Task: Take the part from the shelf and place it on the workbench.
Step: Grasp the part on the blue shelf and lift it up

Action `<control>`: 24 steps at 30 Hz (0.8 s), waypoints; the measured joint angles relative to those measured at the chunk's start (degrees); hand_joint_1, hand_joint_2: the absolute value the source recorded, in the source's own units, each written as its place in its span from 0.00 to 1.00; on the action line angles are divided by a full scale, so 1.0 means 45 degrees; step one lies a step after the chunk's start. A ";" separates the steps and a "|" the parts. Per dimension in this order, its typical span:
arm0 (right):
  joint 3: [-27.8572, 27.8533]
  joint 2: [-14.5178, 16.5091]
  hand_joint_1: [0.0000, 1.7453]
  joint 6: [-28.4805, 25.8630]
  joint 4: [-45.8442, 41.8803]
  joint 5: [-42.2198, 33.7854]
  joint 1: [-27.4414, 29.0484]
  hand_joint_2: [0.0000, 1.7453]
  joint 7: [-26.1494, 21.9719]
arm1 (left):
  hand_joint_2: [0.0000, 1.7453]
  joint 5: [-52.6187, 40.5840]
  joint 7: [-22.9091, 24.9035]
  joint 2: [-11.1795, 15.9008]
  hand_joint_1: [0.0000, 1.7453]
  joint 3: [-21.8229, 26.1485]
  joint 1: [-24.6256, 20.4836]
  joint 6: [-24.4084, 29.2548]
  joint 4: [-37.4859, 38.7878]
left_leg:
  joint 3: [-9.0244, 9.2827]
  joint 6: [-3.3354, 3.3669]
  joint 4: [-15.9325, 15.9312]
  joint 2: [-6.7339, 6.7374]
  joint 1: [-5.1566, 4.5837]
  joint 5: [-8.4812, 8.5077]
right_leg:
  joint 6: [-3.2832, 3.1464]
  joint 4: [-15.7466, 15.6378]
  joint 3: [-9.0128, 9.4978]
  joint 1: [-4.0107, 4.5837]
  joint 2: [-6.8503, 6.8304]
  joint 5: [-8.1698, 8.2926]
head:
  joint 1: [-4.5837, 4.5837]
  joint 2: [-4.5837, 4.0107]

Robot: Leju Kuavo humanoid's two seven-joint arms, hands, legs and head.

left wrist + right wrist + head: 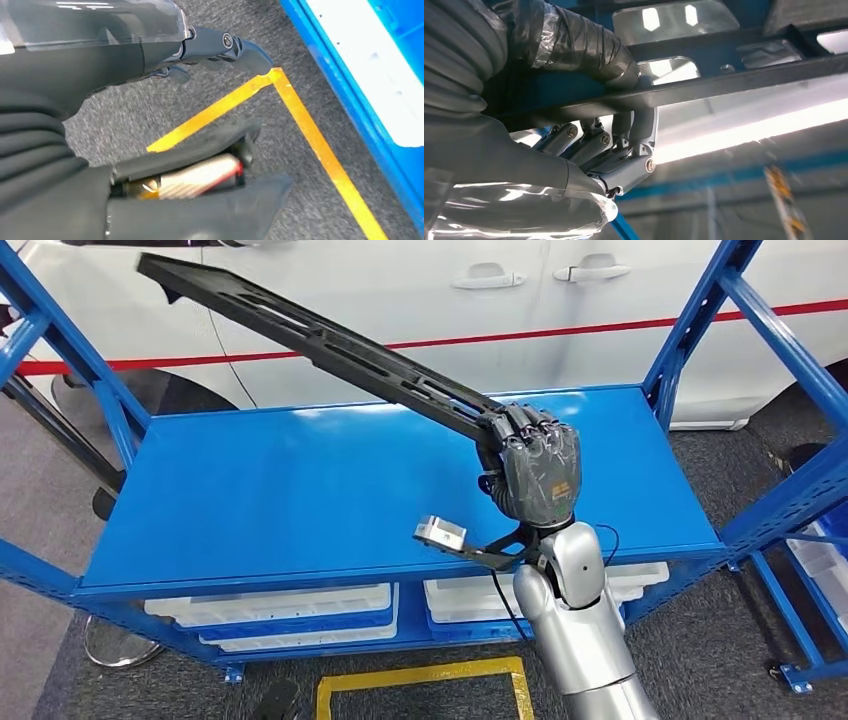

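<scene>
The part [320, 340] is a long black slotted bar, raised at a slant above the blue shelf top [300, 490], its far end up at the back left. My right hand [535, 470] grips its near end, fingers wrapped over it. In the right wrist view the bar [734, 85] runs across the picture with my fingers [599, 150] curled around it and my thumb [589, 50] on its other side. My left hand [220, 47] hangs over the grey floor, fingers open, with nothing in it.
Blue shelf uprights [700, 330] stand at both sides. A white car [420, 300] is behind the shelf. White bins [270, 610] sit on the lower level. Yellow tape [420, 680] marks the grey carpet in front; the tape [300, 130] also shows in the left wrist view.
</scene>
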 joint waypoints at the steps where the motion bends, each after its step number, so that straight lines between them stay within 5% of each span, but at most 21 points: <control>1: 0.0082 0.0006 1.00 0.0001 -0.0249 0.0028 0.0077 1.00 -0.0025 | 1.00 -0.0001 -0.0001 -0.0016 0.00 0.0000 0.0023 0.0026 0.0000 | 0.0038 0.0043 -0.0085 -0.0005 -0.0006 -0.0004 | 0.0067 -0.0044 0.0020 -0.0012 -0.0007 0.0006 | 0.0001 0.0000; 4: 0.0245 0.0016 1.00 0.0005 -0.0846 0.0126 0.0252 1.00 -0.0158 | 1.00 0.0041 -0.0081 -0.0074 0.00 0.0000 0.0077 0.0086 0.0000 | 0.0234 0.0223 -0.0433 0.0009 0.0089 0.0146 | 0.0235 0.0517 -0.0190 -0.0013 -0.0025 -0.0421 | 0.0006 0.0000; 7: 0.0428 0.0015 1.00 0.0005 -0.1429 0.0332 0.0517 1.00 -0.0423 | 1.00 0.0091 -0.0341 -0.0126 0.00 0.0000 0.0100 0.0460 0.0000 | 0.0286 0.0339 -0.0497 0.0015 0.0123 0.0155 | 0.0351 0.2654 -0.1242 -0.0066 -0.0022 -0.1462 | 0.0005 0.0000; 9: 0.0538 0.0015 1.00 0.0005 -0.1800 0.0548 0.0737 1.00 -0.0591 | 1.00 0.0100 -0.0557 -0.0177 0.00 0.0000 0.0131 0.0715 0.0000 | 0.0286 0.0334 -0.0453 0.0010 0.0136 0.0115 | 0.0428 0.3195 -0.1566 -0.0132 -0.0032 -0.1440 | 0.0006 0.0000; 13: 0.0695 0.0077 1.00 0.0005 -0.2852 0.0468 0.1095 1.00 -0.1544 | 1.00 0.0207 -0.1113 -0.0295 0.00 0.0000 0.0148 0.1127 0.0000 | 0.0227 0.0110 -0.0081 -0.0023 0.0182 -0.0145 | 0.0494 0.0714 -0.0363 -0.0246 -0.0061 -0.0098 | 0.0004 0.0000; 19: 0.0670 0.0739 1.00 0.0010 -0.3845 -0.0155 0.1813 1.00 -0.3505 | 1.00 0.0376 -0.1643 -0.0367 0.00 -0.0006 0.0131 0.0946 0.0000 | 0.0048 -0.0251 0.0415 0.0000 0.0210 -0.0540 | 0.0089 0.0140 -0.0086 -0.0182 -0.0020 -0.0031 | 0.0001 0.0000; 22: 0.0568 0.1233 1.00 0.0011 -0.3931 -0.0462 0.2121 1.00 -0.4373 | 1.00 0.0494 -0.1317 -0.0368 0.00 -0.0006 0.0187 0.0138 0.0000 | -0.0863 -0.0398 0.2466 0.0010 0.0263 -0.1603 | -0.0044 0.0106 -0.0050 -0.0171 -0.0047 -0.0034 | -0.0001 0.0000; 24: 0.0454 0.1500 1.00 0.0013 -0.3931 -0.0661 0.2312 1.00 -0.4724 | 1.00 0.0219 -0.1152 -0.0369 0.00 -0.0010 0.0279 -0.0132 0.0000 | -0.1361 -0.0421 0.3470 0.0010 0.0281 -0.1837 | -0.0064 0.0107 -0.0040 -0.0135 -0.0050 -0.0046 | 0.0000 0.0000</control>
